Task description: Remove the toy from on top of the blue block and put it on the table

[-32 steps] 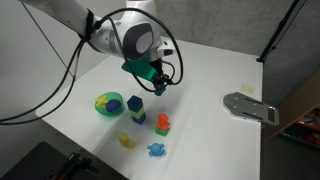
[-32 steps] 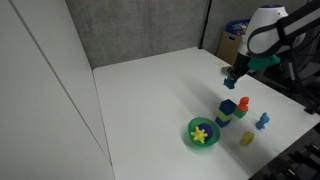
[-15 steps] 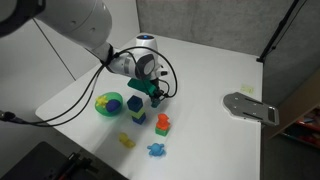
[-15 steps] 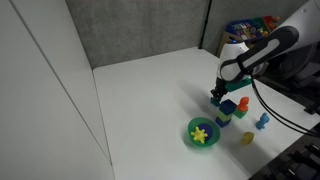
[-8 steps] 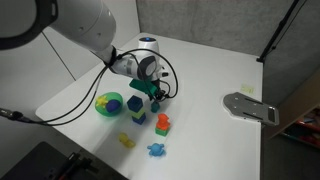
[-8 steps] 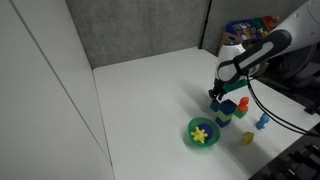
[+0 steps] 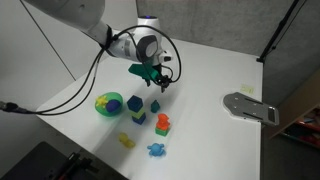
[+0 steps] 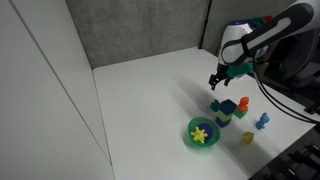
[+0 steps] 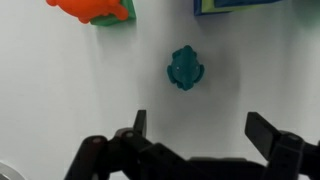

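No legible text, label, brand, number or sign appears in any view. The surfaces of the toys, the desk (image 7: pixel 215 70) and the robot arm show no readable markings at this resolution.

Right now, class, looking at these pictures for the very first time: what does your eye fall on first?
The open gripper hanging over the white table draws the eye first. Directly below it sits the small teal toy, on the table beside the blue block, not on top of it. Next comes the bright green bowl near the table's front edge.
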Robot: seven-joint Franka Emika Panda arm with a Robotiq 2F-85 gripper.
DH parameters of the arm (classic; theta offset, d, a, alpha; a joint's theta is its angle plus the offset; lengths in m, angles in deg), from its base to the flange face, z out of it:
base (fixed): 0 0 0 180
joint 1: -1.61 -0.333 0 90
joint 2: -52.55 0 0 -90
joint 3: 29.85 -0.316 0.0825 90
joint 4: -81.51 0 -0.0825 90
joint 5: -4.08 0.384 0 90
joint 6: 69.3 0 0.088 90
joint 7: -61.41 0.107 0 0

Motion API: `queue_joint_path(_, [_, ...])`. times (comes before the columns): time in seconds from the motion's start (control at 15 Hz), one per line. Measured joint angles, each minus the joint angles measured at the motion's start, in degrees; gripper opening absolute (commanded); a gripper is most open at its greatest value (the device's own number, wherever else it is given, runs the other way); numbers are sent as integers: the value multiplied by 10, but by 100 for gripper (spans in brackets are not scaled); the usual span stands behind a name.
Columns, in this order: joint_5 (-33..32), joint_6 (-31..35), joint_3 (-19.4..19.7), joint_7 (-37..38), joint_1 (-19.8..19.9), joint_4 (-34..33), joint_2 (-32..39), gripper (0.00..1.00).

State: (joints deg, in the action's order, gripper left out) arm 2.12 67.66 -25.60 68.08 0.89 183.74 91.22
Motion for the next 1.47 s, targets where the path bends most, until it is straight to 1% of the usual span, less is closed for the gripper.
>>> queue_joint_path(0.4, [-1,-122,0,-3,0,22,-111,100])
queue_joint_path(0.87, [-6,-234,0,-26,6,82,-258,100])
queue_joint_path(1.2, [-18,-282,0,-31,14,147,-377,100])
queue_joint_path(1.47, [-20,-319,0,-53,24,189,-469,100])
